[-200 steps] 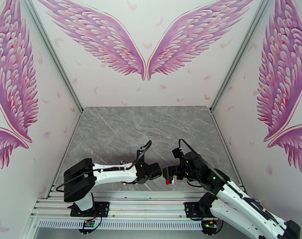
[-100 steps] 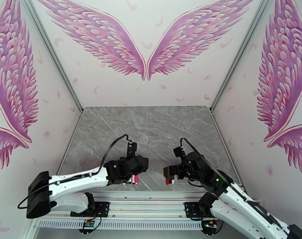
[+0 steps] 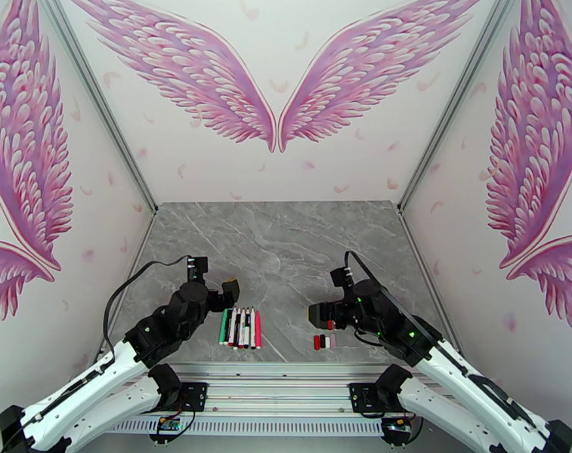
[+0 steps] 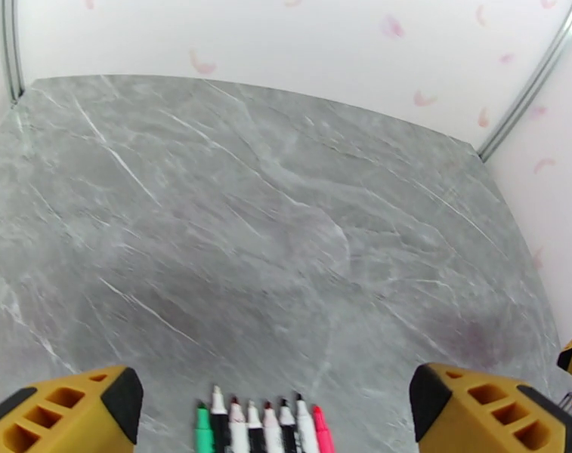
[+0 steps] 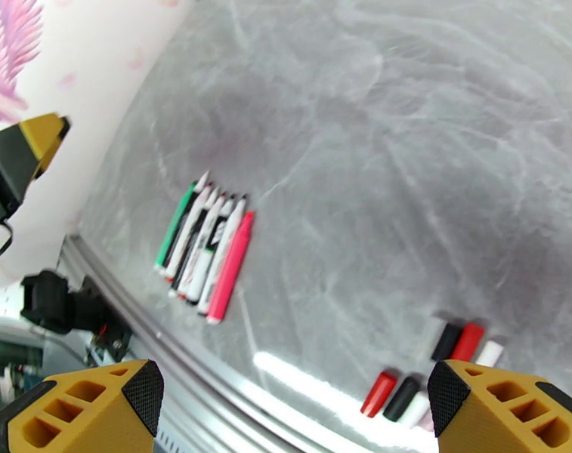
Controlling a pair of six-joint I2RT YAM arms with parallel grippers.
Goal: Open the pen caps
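Top view, lower left: left arm runs from the frame's bottom-left corner diagonally up and right, white link low over the rail (image 3: 286, 375), black wrist raised, a cable looped above it. Left gripper (image 3: 224, 290) sits just left of and above the pens (image 3: 240, 328), pointing right and toward the far end, clear of the table. In the left wrist view its yellow fingers (image 4: 74, 409) stand wide apart at the bottom corners, nothing between them but grey marble table (image 4: 286, 220) and the bare tips of the pens (image 4: 259, 428) poking up at the bottom edge. Pens lie in a tight side-by-side row at lower centre-left of the top view, green at the left end, pink at the right, tips toward the far wall, near the table's near edge. Right of them, a gap of bare marble, then the pen caps (image 3: 324, 341): red, black and pale ones, lying loose on the table close together. Right gripper (image 3: 320, 315) hovers just above the caps in the frame, pointing left; its arm comes up from the bottom-right corner, elbow bent. Right wrist view: fingers (image 5: 97, 405) spread wide, holding nothing; caps (image 5: 459, 343) in two small clusters at lower right, the pens (image 5: 206, 247) left of centre.
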